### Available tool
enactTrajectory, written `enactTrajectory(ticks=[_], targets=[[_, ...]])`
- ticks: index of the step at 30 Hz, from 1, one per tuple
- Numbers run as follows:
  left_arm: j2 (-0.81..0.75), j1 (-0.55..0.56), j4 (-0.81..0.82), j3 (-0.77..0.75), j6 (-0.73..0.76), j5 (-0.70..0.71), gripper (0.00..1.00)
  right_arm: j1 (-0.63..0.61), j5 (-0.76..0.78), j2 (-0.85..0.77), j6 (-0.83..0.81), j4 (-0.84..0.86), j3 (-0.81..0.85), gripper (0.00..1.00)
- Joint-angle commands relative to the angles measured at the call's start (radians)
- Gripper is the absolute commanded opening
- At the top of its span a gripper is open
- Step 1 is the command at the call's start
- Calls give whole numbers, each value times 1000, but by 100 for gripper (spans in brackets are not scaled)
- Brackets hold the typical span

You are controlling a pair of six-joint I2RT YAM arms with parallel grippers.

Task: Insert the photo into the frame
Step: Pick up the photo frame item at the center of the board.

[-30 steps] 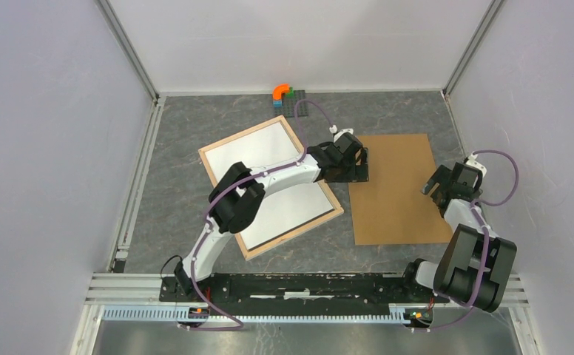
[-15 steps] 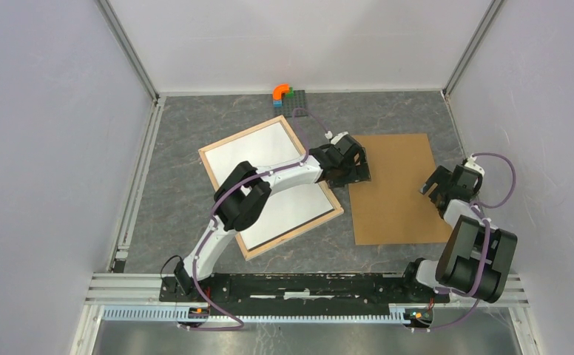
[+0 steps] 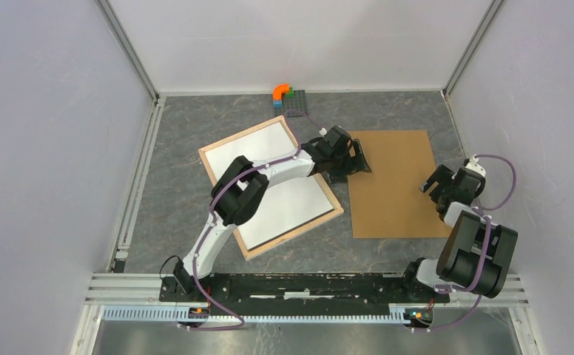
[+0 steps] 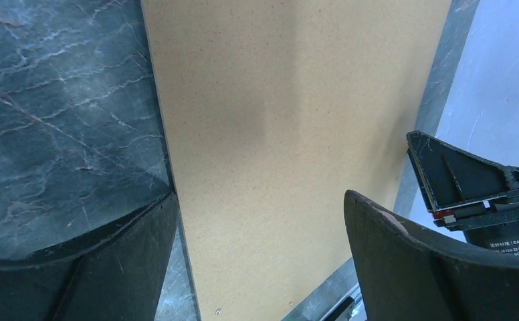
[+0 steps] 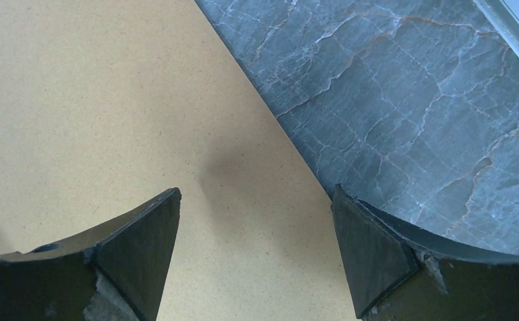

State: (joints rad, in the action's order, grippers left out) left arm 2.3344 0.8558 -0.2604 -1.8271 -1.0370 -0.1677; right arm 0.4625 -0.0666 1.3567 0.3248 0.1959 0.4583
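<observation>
The pale wood frame [image 3: 243,134] lies flat left of centre, its inside a plain white sheet [image 3: 284,203]. No dark printed photo shows in any view. A brown backing board [image 3: 395,185] lies flat to the frame's right. My left gripper [image 3: 354,159] is open and empty, low over the board's left edge; the board [image 4: 277,134] shows between its fingers [image 4: 260,197]. My right gripper [image 3: 436,188] is open and empty over the board's right edge [image 5: 110,100], its jaws [image 5: 255,190] straddling that edge.
Small coloured toy bricks on a dark baseplate [image 3: 284,95] sit at the back wall. Grey marble tabletop [image 3: 180,185] surrounds the frame and board. White walls close in the left, right and back. The right gripper [image 4: 471,180] shows in the left wrist view.
My left gripper has moved back and turned at the board's left edge. The board has shifted slightly. My right gripper has moved a little toward the back.
</observation>
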Motion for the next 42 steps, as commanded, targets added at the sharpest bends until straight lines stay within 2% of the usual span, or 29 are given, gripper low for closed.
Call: enactTrajectory(ticks=[1,4,11,15,21,25,29,32,34,37,42], targets=[[-133,29,198,43,-62,-117,96,-16,-196,13,56,-24,-50,87],[-210,29,255,126,-89,-127,94,-21,-231,17,58,-10,-56,86],[-406,29,511,378,-164,-113,83,-50,-248,2,50,-7,-59,85],[-468,24,596,463,-202,-96,76,-79,-266,-6,48,-2,-61,85],[-433,17,735,509,-300,-99,62,-104,-284,-7,43,2,-58,85],[-405,14,736,499,-318,-89,52,-108,-287,-9,42,6,-59,85],[-382,12,701,488,-342,-74,52,-113,-291,-2,47,16,-61,85],[-364,8,859,531,-397,-81,51,-121,-303,8,49,22,-62,85],[-351,2,880,522,-403,-91,44,-126,-307,7,50,25,-61,85],[-357,-9,809,507,-370,-96,32,-130,-307,-4,45,18,-58,85],[-404,-25,617,502,-245,-62,7,-164,-285,-51,-8,-3,-44,85]])
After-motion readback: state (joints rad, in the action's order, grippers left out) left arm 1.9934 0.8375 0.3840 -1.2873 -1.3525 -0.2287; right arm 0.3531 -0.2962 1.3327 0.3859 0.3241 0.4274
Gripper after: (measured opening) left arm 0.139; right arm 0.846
